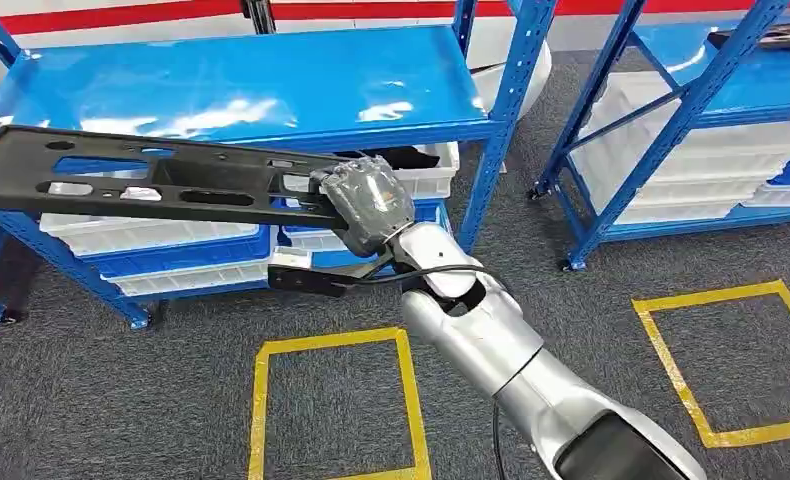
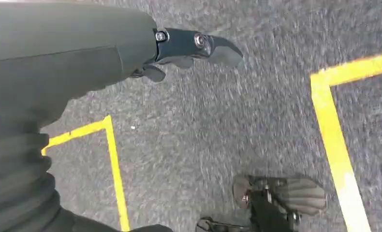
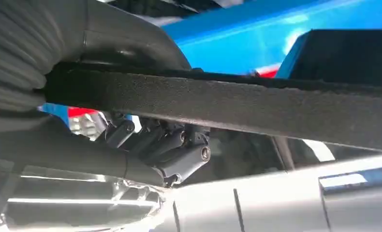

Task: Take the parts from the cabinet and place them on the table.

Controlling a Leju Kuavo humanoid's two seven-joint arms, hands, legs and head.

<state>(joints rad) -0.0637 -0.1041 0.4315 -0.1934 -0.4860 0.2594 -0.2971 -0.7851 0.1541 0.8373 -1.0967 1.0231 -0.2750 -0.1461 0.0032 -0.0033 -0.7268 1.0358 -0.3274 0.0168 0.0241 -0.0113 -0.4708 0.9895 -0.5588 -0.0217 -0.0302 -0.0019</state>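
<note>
A long flat black part (image 1: 151, 180) with slots and holes hangs level in front of the blue cabinet (image 1: 241, 85), below its top shelf. My right hand (image 1: 366, 205) grips the part's right end, and the rest of the part reaches out to the left. In the right wrist view the part's edge (image 3: 237, 104) runs between the thumb and the dark fingers (image 3: 172, 152) curled under it. My left hand (image 2: 131, 53) hangs over the grey carpet with its fingers stretched out and nothing in it.
White and blue bins (image 1: 151, 245) fill the cabinet's lower shelves, and one bin holds a dark item (image 1: 403, 156). A second blue rack (image 1: 691, 110) with white bins stands at the right. Yellow taped squares (image 1: 333, 345) (image 1: 671, 375) mark the carpet.
</note>
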